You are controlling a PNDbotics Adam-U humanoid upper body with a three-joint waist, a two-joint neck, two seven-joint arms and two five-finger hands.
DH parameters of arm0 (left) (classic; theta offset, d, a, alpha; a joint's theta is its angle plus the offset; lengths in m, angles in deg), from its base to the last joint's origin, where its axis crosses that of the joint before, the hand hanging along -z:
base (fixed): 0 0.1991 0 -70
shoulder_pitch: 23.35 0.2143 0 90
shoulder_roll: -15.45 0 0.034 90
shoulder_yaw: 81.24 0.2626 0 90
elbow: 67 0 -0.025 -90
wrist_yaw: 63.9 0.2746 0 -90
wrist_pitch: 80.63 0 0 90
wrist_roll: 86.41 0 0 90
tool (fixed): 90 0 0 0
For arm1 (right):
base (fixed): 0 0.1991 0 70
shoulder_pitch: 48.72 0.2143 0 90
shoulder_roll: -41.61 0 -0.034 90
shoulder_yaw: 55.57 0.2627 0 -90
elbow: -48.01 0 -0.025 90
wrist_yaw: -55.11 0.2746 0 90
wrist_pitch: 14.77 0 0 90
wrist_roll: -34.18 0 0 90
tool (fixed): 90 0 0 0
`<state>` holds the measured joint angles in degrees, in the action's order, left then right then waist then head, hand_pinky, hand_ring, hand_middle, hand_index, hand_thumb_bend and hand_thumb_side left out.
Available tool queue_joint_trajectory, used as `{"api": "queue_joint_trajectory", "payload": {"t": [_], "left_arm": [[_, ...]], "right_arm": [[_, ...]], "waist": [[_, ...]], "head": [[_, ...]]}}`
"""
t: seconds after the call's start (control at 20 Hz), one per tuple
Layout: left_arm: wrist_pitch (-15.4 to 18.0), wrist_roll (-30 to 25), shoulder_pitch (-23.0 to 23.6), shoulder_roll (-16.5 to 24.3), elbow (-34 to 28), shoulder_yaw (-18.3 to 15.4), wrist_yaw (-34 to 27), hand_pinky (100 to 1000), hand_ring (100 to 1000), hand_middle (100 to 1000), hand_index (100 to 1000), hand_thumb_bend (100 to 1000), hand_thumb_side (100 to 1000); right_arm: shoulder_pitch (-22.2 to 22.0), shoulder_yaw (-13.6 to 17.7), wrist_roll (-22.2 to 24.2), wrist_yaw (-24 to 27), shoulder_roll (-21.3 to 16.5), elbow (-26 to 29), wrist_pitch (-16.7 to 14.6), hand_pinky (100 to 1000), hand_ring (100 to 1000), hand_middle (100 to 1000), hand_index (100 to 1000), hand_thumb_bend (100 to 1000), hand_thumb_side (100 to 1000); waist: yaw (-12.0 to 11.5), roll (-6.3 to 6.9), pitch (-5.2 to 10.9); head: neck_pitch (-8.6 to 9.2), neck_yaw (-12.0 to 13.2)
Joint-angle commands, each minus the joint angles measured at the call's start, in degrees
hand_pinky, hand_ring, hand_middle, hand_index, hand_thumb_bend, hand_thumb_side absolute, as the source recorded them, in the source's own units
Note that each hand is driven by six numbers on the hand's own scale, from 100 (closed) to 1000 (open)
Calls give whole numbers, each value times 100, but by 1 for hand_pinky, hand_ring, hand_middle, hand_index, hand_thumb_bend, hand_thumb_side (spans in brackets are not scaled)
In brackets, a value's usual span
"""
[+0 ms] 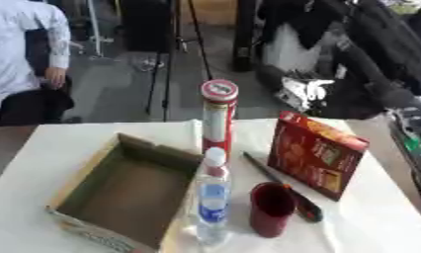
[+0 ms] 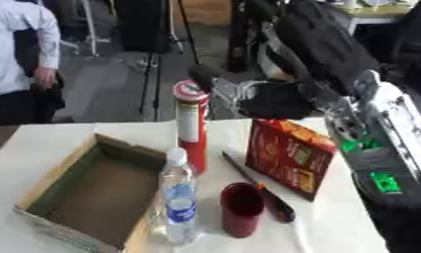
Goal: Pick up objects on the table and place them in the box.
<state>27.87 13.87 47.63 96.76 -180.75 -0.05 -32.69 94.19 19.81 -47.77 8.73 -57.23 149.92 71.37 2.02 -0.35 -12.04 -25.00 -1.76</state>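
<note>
Open box sits left on table. Right of it: bottle, tall can behind, red cup, knife, red carton. Right hand hovers above carton, can't tell its fingers.

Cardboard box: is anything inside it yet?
Nothing shows inside the cardboard box: only its bare brown floor. The near wall hides a strip of floor behind it. The water bottle stands outside, against its right wall.

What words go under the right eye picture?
Right hand raised above tall red can, bottle, cup; box empty.
</note>
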Motion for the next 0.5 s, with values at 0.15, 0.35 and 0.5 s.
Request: {"api": "queue_joint_trajectory", "payload": {"t": [0.15, 0.35, 0.5], "left_arm": [[-10, -168, -24, 122, -84, 9, -26, 851, 894, 845, 829, 100, 927], [-21, -288, -10, 120, -84, 18, -43, 852, 887, 834, 821, 100, 922], [-28, -366, 2, 116, -84, 26, -71, 851, 882, 829, 818, 100, 919]], "right_arm": [[340, -429, 349, 764, -250, -440, 153, 946, 974, 953, 996, 632, 1000], [445, -642, 723, 955, -279, -719, 157, 954, 987, 962, 997, 687, 1000], [505, -834, 1084, 1136, -277, -1079, 179, 952, 987, 955, 992, 713, 1000]], "waist": [[-21, -21, 99], [-32, -32, 88], [-45, -39, 80]], "head": [[51, 1], [74, 6], [88, 6]]}}
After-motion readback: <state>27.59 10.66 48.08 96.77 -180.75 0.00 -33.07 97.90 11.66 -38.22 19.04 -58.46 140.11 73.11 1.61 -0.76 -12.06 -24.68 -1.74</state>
